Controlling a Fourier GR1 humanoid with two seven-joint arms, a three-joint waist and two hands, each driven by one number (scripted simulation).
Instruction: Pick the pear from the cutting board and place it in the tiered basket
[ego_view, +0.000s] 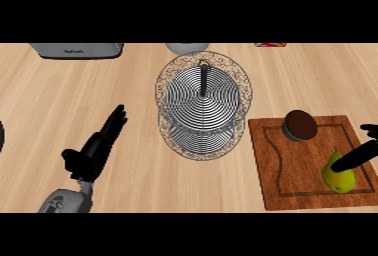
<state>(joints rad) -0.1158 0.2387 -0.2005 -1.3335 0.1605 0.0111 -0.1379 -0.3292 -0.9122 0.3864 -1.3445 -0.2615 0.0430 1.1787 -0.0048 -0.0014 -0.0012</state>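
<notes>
A yellow-green pear (337, 178) lies on the brown wooden cutting board (275, 170) at the right, near the board's front right corner. My right hand (359, 154) comes in from the right edge, one finger laid over the pear's top and another higher up at the edge; most of the hand is out of view. The wire tiered basket (203, 102) stands in the middle of the counter, left of the board, with nothing in it. My left hand (94, 150) rests open at the lower left, fingers straight and pointing up.
A brown round object (300, 125) sits on the board's far end. At the back stand a grey toaster (76, 50), a pale bowl (187, 47) and a small red item (271, 44). A dark shape shows at the left edge.
</notes>
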